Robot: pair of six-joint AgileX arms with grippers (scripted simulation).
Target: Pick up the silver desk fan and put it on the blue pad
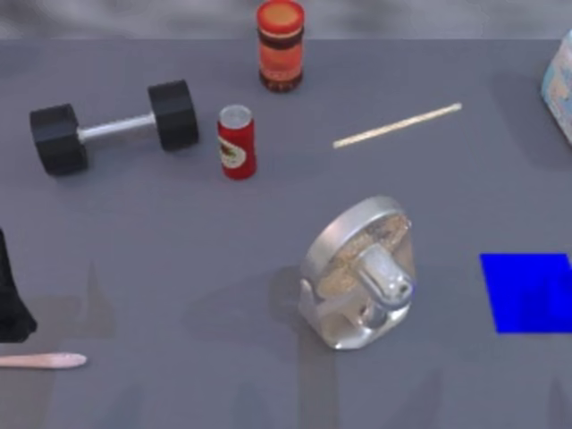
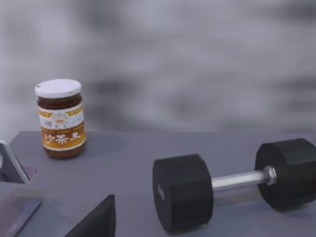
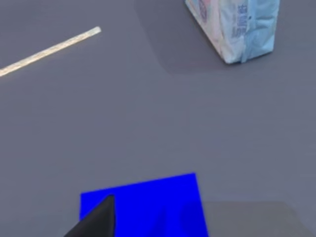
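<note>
The silver desk fan (image 1: 362,273) stands near the middle of the table, its round ring housing tilted and its rear motor knob facing up and to the right. At the right edge lies the blue pad (image 1: 529,292), flat and bare, also seen in the right wrist view (image 3: 148,205). My left gripper (image 1: 9,299) is parked at the table's left edge, far from the fan. My right gripper (image 3: 98,219) shows only as a dark tip over the pad's near corner, and it is out of the top view. Nothing is held.
A black-ended dumbbell (image 1: 114,125) lies at the back left, with a red can (image 1: 237,141) beside it and a brown jar (image 1: 281,45) behind. A pale stick (image 1: 398,125) lies at the back, a tissue pack (image 3: 232,27) at the back right and a pinkish stick (image 1: 43,360) at the front left.
</note>
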